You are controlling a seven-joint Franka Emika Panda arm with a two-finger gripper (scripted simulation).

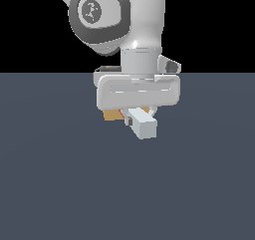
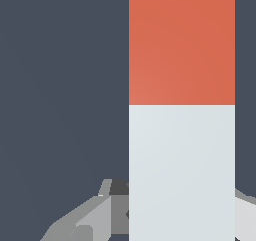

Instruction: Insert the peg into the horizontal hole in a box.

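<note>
My gripper (image 1: 137, 114) is shut on the peg (image 1: 143, 124) and holds it level above the dark floor. The peg's white-grey end points toward the exterior camera. In the wrist view the peg (image 2: 181, 135) is a broad upright strip right of centre, white-grey near the fingers (image 2: 100, 215) and red-orange further out. The gripper (image 2: 182, 207) clamps the white-grey part. The tan-orange box (image 1: 112, 115) sits just behind the hand, mostly hidden by it. Only small parts of the box show below the hand. The hole is hidden. The box is out of the wrist view.
The dark blue-grey floor (image 1: 60, 184) stretches all around. The robot's white arm (image 1: 114, 20) rises above the hand at the top of the exterior view.
</note>
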